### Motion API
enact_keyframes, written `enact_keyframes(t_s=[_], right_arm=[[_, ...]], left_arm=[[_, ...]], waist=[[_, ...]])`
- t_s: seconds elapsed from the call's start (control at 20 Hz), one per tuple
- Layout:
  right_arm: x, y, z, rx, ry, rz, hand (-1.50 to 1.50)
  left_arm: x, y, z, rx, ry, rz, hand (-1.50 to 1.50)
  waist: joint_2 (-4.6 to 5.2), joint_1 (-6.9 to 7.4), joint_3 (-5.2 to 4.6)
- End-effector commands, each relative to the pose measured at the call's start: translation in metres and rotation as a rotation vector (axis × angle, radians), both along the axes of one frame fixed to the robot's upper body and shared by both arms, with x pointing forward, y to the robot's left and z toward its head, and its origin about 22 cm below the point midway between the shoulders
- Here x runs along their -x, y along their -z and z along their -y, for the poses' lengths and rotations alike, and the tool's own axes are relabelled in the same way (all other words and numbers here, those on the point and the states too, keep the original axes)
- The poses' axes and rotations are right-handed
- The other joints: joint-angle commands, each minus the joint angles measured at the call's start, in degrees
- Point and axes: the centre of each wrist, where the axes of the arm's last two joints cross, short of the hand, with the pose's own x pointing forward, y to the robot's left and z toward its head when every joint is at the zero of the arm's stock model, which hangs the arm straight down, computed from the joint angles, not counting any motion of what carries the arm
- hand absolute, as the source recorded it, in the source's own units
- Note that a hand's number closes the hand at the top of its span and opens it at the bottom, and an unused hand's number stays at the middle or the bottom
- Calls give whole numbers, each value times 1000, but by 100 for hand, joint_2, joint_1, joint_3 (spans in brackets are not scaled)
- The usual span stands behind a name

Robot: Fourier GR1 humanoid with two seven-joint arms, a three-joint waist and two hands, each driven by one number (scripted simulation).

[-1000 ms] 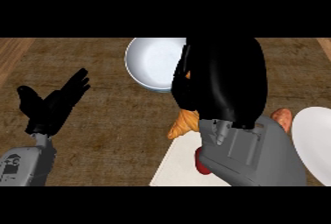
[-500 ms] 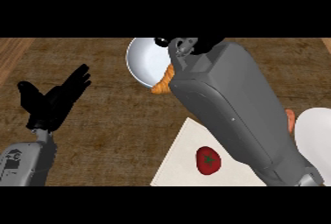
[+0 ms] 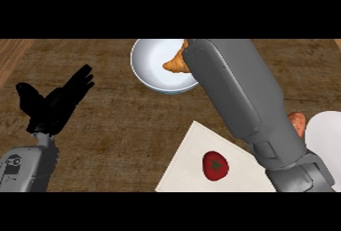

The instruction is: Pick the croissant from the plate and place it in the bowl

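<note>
Left hand point(image 3: 57, 106) was matte black, slim-fingered, left forearm point(image 3: 30, 167) a grey casing that bore a small pale panel with dark marks, right forearm point(image 3: 240, 99) a smooth rounded grey shell, seamed into separate panels toward its lower end.

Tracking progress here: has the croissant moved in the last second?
Yes: the croissant went from beside the white board's top corner, up the view, to over the bowl.

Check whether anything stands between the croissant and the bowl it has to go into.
Nothing visible does. The croissant shows within the rim of the bowl, against the right forearm, which covers the bowl's right side. Whether it rests there or is held cannot be told.
</note>
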Motion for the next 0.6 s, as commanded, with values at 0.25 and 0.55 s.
enact_keyframes(t_s=[0.25, 0.55], right_arm=[[-49, 54, 47, -192, 55, -28, 150], [-51, 87, 49, -507, 157, -13, -150]], left_arm=[[-6, -2, 0, 12, 10, 6, 0], [-6, -4, 14, 13, 38, 15, 0]], waist=[[115, 74, 5], [172, 239, 15]])
